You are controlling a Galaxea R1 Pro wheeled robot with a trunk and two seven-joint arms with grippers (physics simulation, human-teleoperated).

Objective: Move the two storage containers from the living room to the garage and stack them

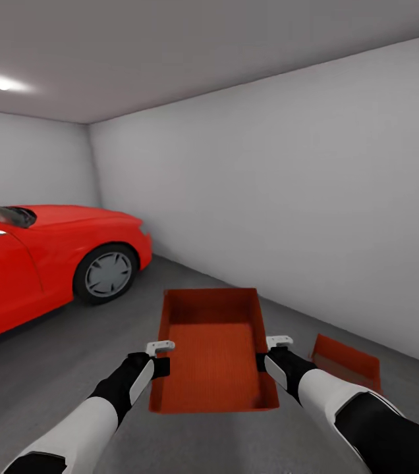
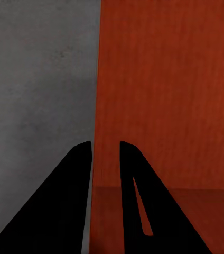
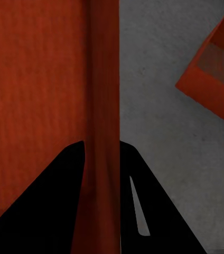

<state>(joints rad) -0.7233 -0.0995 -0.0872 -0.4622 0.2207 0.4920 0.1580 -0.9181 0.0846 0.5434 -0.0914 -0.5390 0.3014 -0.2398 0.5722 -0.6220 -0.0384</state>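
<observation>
**Carrying second bin into garage, stack pending**

Robot holds one bin (image 1: 213, 349) in the air between both arms. Left gripper (image 1: 159, 347) pinches its left wall, right gripper (image 1: 277, 343) its right wall, fingers (image 3: 64, 201) nearly closed on each side of the wall. The other bin (image 1: 346, 361) sits on the concrete floor (image 1: 51, 368) by the right wall, just beside the right arm. Red car (image 1: 45, 263) at left. Likely next: swing right, align above the floor bin, lower and let go.
</observation>
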